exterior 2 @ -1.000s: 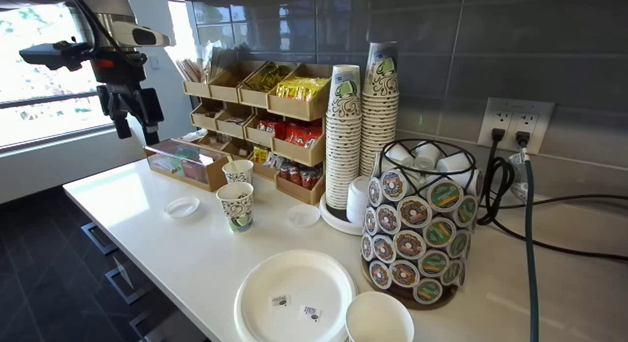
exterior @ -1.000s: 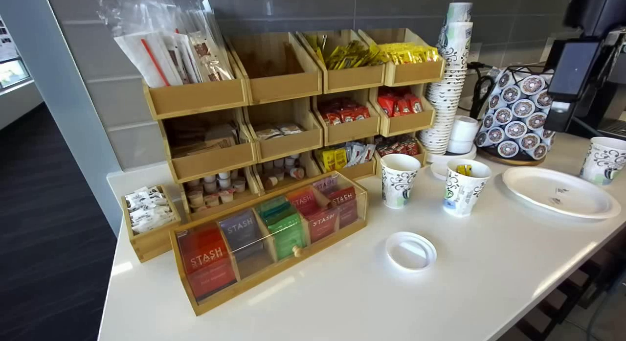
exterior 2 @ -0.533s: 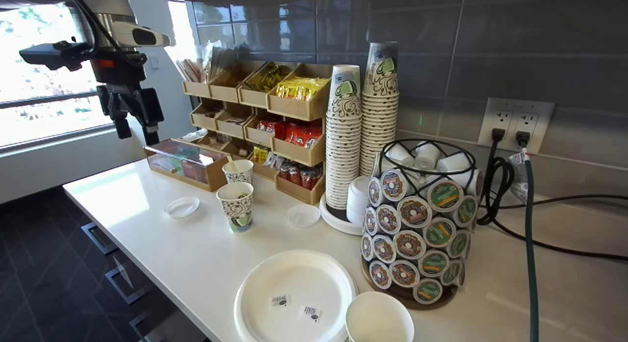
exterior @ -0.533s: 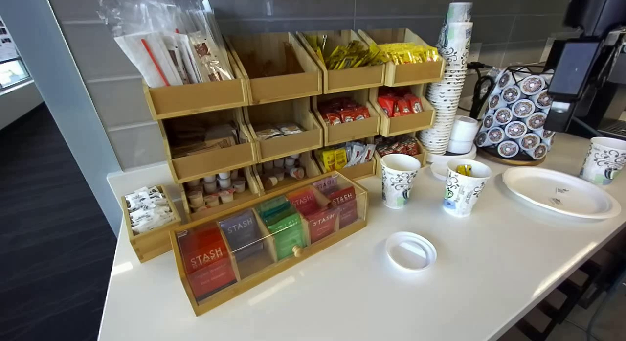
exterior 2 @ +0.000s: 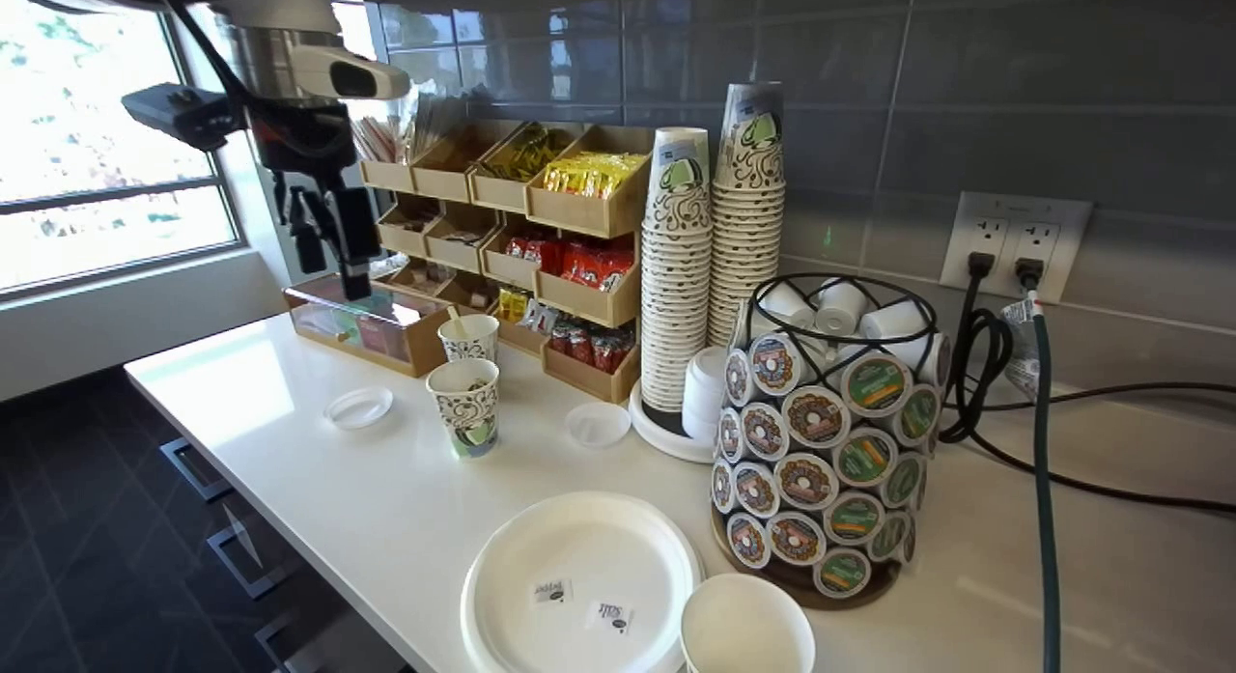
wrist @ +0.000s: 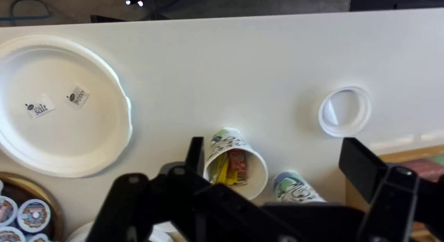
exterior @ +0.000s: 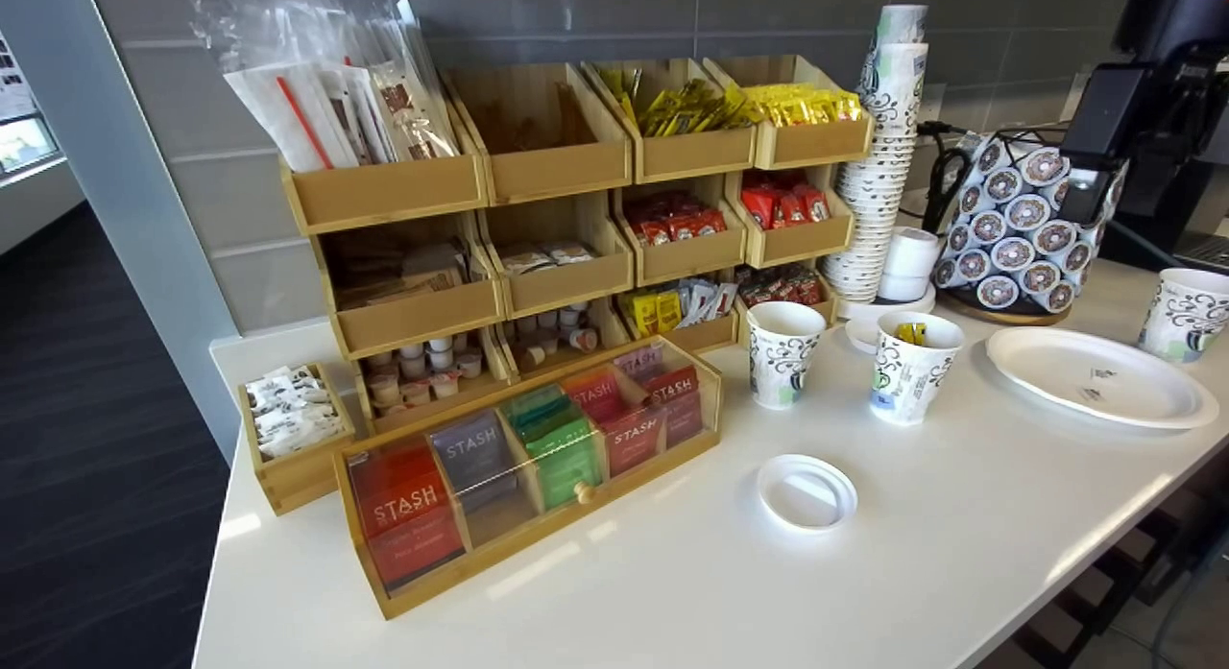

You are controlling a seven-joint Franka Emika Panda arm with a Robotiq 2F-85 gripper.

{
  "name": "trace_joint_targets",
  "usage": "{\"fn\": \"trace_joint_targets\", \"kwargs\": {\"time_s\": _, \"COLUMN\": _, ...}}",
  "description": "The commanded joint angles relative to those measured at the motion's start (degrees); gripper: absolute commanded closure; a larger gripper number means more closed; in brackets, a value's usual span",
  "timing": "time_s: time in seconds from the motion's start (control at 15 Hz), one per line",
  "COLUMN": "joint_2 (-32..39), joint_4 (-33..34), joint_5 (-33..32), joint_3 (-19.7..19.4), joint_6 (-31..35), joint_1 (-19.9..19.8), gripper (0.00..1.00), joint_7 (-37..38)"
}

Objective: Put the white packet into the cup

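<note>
Two small white packets, a salt packet point(wrist: 39, 106) and a pepper packet point(wrist: 78, 96), lie on a white plate point(wrist: 119, 131). Other white packets point(exterior: 293, 410) fill a wooden box at the left in an exterior view. A patterned paper cup point(exterior: 914, 381) stands upright with yellow and red packets inside, seen in the wrist view point(wrist: 227, 141). A second cup point(exterior: 783, 362) with a stirrer point(exterior 2: 456, 322) stands beside it. My gripper point(wrist: 277, 158) is open and empty, above the counter near these cups. It also shows in an exterior view point(exterior 2: 333, 272).
A tea box point(exterior: 528, 477), stacked wooden bins point(exterior: 562, 175), tall cup stacks point(exterior 2: 676, 296) and a pod carousel point(exterior 2: 821, 441) line the wall. A white lid point(exterior: 807, 493) lies on the counter. Another cup point(exterior 2: 748, 634) stands beside the plate.
Over the last half second my open gripper has moved, to the right in an exterior view. The cups, packets and plate have not moved.
</note>
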Motion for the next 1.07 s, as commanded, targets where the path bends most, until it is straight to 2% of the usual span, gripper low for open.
{"fn": "trace_joint_targets", "kwargs": {"time_s": 0.0, "joint_2": 5.5, "joint_4": 0.0, "joint_5": 3.7, "joint_3": -6.4, "joint_6": 6.8, "joint_1": -4.4, "gripper": 0.00, "joint_7": -1.8}}
{"fn": "trace_joint_targets", "kwargs": {"time_s": 0.27, "joint_2": 12.8, "joint_4": -1.0, "joint_5": 7.3, "joint_3": -10.7, "joint_6": 18.8, "joint_1": -8.4, "gripper": 0.00, "joint_7": 0.3}}
{"fn": "trace_joint_targets", "kwargs": {"time_s": 0.67, "joint_2": 25.2, "joint_4": -1.9, "joint_5": 10.5, "joint_3": -12.4, "joint_6": 37.4, "joint_1": -12.4, "gripper": 0.00, "joint_7": 7.6}}
{"fn": "trace_joint_targets", "kwargs": {"time_s": 0.87, "joint_2": 31.3, "joint_4": -0.4, "joint_5": 10.8, "joint_3": -12.6, "joint_6": 40.5, "joint_1": -12.9, "gripper": 0.00, "joint_7": 10.4}}
{"fn": "trace_joint_targets", "kwargs": {"time_s": 0.93, "joint_2": 27.1, "joint_4": -2.2, "joint_5": 9.2, "joint_3": -12.4, "joint_6": 39.2, "joint_1": -12.8, "gripper": 0.00, "joint_7": 9.0}}
{"fn": "trace_joint_targets", "kwargs": {"time_s": 1.0, "joint_2": 28.8, "joint_4": -1.9, "joint_5": 9.2, "joint_3": -12.5, "joint_6": 39.8, "joint_1": -12.8, "gripper": 0.00, "joint_7": 9.6}}
